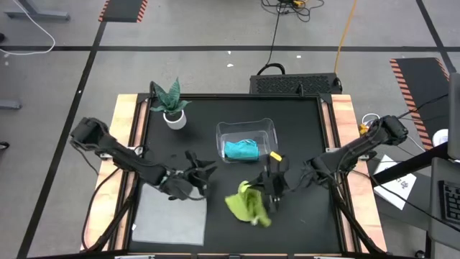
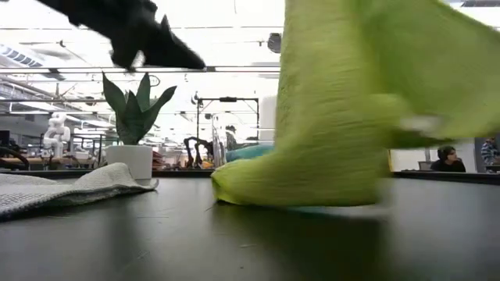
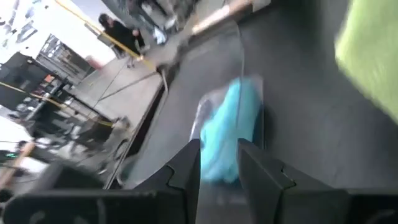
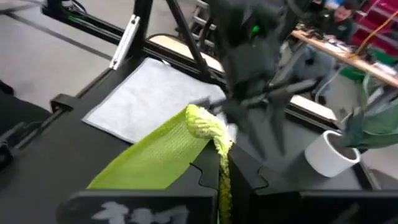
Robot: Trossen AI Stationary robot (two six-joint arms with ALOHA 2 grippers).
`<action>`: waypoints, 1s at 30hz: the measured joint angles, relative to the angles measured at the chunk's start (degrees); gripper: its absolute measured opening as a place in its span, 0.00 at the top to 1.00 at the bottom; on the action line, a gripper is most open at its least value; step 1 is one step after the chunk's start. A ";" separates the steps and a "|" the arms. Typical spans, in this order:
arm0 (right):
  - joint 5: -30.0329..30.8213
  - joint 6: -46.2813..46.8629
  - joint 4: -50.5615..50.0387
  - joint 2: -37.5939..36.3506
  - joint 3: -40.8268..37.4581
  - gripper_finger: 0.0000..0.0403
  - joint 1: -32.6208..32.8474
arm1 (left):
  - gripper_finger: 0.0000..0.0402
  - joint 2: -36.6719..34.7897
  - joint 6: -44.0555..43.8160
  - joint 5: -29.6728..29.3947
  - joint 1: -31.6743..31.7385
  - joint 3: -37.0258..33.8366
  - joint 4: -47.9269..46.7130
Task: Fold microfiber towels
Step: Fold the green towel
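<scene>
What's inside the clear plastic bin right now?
The bin holds a crumpled teal towel. Nothing else shows in it; whatever might lie beneath the towel is covered.

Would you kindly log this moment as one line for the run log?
right gripper: shut on yellow-green towel, lifted | left gripper: empty, part open, above grey towel | teal towel: in clear bin
</scene>
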 joint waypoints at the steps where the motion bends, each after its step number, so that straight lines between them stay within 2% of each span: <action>1: -1.25 0.39 0.03 -0.10 0.02 1.00 -0.66 | 0.74 -1.87 0.04 0.78 -0.21 -0.03 0.01; 7: -2.91 -0.80 -0.72 -0.01 1.09 1.00 -2.73 | 0.74 -9.22 0.76 6.68 -0.27 -0.04 1.71; 12: -2.91 -1.11 -7.66 -0.34 7.57 1.00 -3.69 | 0.74 -10.11 7.78 13.33 0.10 -0.06 7.96; 14: -2.95 -1.16 -10.41 -0.32 9.63 1.00 -4.25 | 0.74 -10.15 8.28 16.36 0.33 -0.04 11.32; 17: -2.93 -1.19 -11.93 -0.32 12.23 1.00 -5.30 | 0.74 -10.15 6.50 17.16 0.55 -0.04 13.90; 20: -2.72 -1.39 -14.28 -0.32 15.04 1.00 -6.13 | 0.74 -10.15 4.91 17.48 0.35 -0.04 12.17; 27: -2.67 -2.04 -18.45 -0.32 22.55 1.00 -6.28 | 0.73 -7.53 1.05 19.17 -1.67 -0.41 1.23; 30: -2.42 -2.82 -18.41 -0.32 25.90 1.00 -6.28 | 0.69 -4.51 2.94 21.27 -3.57 -1.38 3.26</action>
